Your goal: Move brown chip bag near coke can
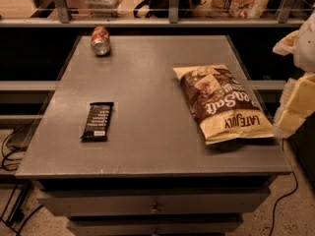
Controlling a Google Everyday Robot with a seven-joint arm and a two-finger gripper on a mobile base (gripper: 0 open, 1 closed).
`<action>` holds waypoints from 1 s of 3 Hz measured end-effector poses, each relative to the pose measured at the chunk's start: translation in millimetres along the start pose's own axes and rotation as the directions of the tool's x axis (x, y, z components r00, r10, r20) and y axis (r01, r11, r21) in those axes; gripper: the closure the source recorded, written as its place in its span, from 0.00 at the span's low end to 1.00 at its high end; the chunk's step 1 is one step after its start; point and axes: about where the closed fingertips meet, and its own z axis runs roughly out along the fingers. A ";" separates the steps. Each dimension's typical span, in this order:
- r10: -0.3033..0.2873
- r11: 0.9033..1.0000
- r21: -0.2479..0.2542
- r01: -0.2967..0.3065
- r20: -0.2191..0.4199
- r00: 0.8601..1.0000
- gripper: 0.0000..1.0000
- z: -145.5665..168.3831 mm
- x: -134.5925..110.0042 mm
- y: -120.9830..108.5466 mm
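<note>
Bag (221, 102): laid flat on the right half of the table (147, 73).
Bag axis: set diagonally; one cream end is turned toward the table's back middle, the "LATE JULY" end toward its front-right corner.
Can (100, 40): laid on its side at the table's back-left corner, silver end faced forward, well apart from the bag.
Bar (97, 121): laid on the table's front-left part.
Gripper (294, 107): seen just off the table's right edge, close to the bag's front end; fully open.
</note>
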 end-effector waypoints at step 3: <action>0.103 0.994 0.008 -0.106 0.160 0.982 0.00 63.0 -28.5 -36.5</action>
